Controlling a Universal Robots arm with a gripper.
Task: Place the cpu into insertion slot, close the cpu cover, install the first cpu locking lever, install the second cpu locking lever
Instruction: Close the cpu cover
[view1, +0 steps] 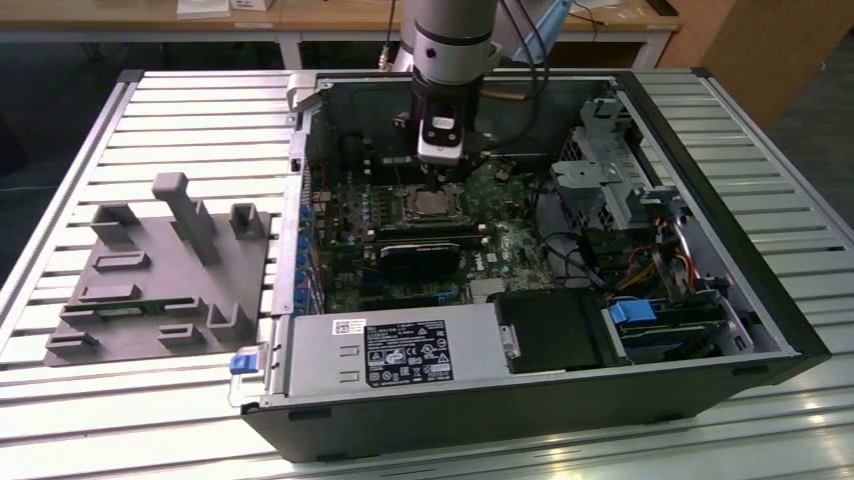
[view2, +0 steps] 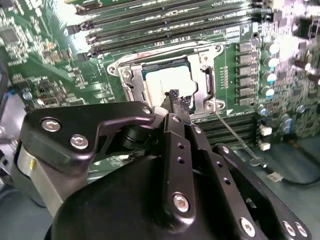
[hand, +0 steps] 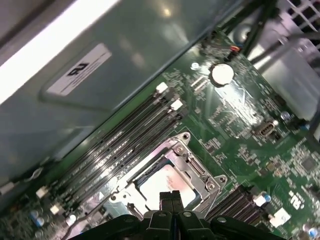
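The cpu (view2: 159, 84) shows its silver-grey top inside the insertion slot (view2: 125, 75) on the green motherboard. The cpu cover (view2: 207, 82), a silver frame, lies flat around it. My gripper (view2: 175, 96) is shut, with nothing between its black fingers, and its tips hover just over the cpu's edge. A thin metal locking lever (view2: 235, 137) angles away from a corner of the socket. In the first wrist view the gripper (hand: 170, 196) sits over the cpu (hand: 156, 184) and the cover (hand: 194, 169). In the exterior view the gripper (view1: 442, 172) hangs right above the cpu (view1: 430, 204).
Long black memory slots (view2: 165, 30) run beside the socket. A black card with a fan (view1: 420, 258) lies in front of it, then the power supply (view1: 387, 350). A drive cage (view1: 614, 170) and cables fill the exterior view's right. A grey fixture (view1: 160, 270) stands outside the case.
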